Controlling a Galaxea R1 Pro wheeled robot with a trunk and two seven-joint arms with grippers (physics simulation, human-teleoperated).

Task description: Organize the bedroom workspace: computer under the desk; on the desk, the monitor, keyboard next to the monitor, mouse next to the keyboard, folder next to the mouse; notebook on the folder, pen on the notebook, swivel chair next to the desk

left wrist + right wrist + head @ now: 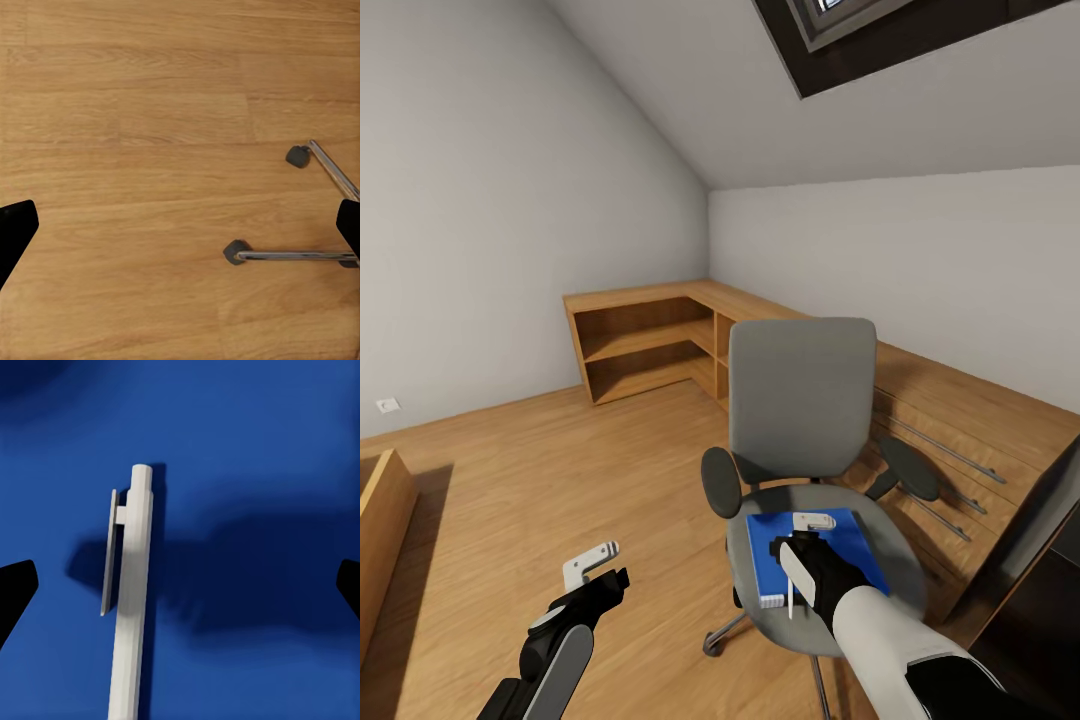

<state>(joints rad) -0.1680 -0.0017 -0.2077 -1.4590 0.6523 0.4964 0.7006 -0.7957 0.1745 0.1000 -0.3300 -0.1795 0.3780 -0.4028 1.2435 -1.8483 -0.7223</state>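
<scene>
The grey swivel chair [800, 400] stands in the middle of the wooden floor, and the bright blue folder [760, 550] lies flat on its seat. A white pen [131, 607] lies on the folder's cover [262, 472]; it shows as a thin white line [791, 600] in the head view. My right gripper [802, 542] hovers open just above the folder, its fingers spread wide on either side of the pen [180, 592]. My left gripper [600, 565] hangs open over bare floor [180, 225] to the left of the chair. The desk, monitor, keyboard, mouse, notebook and computer are out of view.
A low wooden shelf unit [650, 340] runs along the far walls and behind the chair. A wooden piece [380, 520] sits at the left edge, and a dark panel [1040, 540] at the right. The chair's chrome legs [300, 256] and casters [236, 251] lie below my left gripper.
</scene>
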